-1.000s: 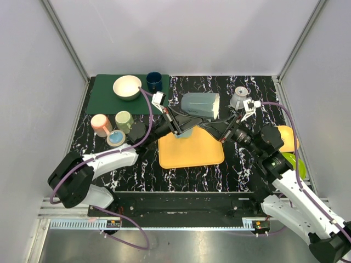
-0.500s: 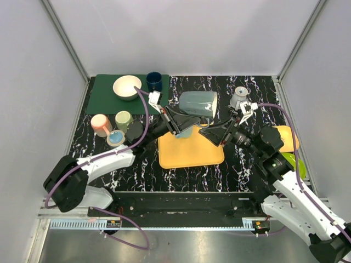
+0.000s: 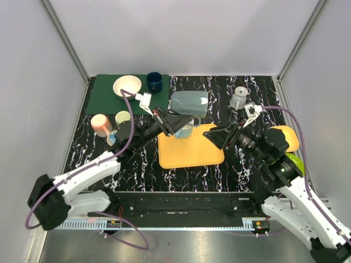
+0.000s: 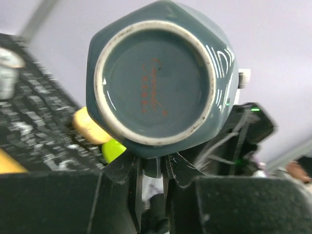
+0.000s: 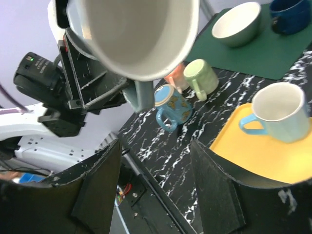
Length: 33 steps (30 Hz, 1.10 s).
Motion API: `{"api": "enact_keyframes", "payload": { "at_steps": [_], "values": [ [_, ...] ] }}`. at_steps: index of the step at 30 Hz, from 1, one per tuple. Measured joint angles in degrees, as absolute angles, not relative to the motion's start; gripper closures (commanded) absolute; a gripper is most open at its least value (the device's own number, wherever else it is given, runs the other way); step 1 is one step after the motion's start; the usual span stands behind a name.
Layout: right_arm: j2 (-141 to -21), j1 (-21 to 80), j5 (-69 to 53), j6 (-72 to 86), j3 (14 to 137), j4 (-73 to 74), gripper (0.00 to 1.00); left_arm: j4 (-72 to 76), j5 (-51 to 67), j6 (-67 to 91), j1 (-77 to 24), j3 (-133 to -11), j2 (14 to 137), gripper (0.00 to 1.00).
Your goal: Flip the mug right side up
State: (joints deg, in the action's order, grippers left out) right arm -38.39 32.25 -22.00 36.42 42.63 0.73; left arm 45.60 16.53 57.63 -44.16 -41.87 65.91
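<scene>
The large grey-blue mug (image 3: 189, 103) hangs in the air above the back edge of the yellow tray (image 3: 192, 153), lying on its side. My left gripper (image 3: 174, 121) is shut on its handle. In the left wrist view the mug's round base (image 4: 156, 80) faces the camera, with the handle pinched between the fingers (image 4: 135, 175). In the right wrist view its white inside (image 5: 141, 34) faces me, with the mouth pointing right. My right gripper (image 3: 216, 137) is open and empty, to the right of the mug and apart from it, above the tray's right edge.
A light blue mug (image 5: 280, 117) stands upright on the tray. A patterned blue mug (image 5: 170, 105), a green mug (image 3: 123, 118) and a pink cup (image 3: 100, 124) stand at the left. A white bowl (image 3: 126, 86) and a navy mug (image 3: 154, 81) sit on the green mat (image 3: 104, 101). A grey upturned cup (image 3: 239, 98) is at back right.
My left gripper has carried the mug to the left and a little back. My right gripper has drawn away from the mug, toward the front right.
</scene>
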Motion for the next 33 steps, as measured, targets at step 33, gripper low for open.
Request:
{"api": "enact_keyframes", "payload": {
  "at_steps": [33],
  "values": [
    [-31.5, 32.3, 2.6, 24.4, 47.6, 19.9, 0.37, -27.7, -26.9, 17.4, -31.7, -68.8, 89.1, 1.00]
  ]
}}
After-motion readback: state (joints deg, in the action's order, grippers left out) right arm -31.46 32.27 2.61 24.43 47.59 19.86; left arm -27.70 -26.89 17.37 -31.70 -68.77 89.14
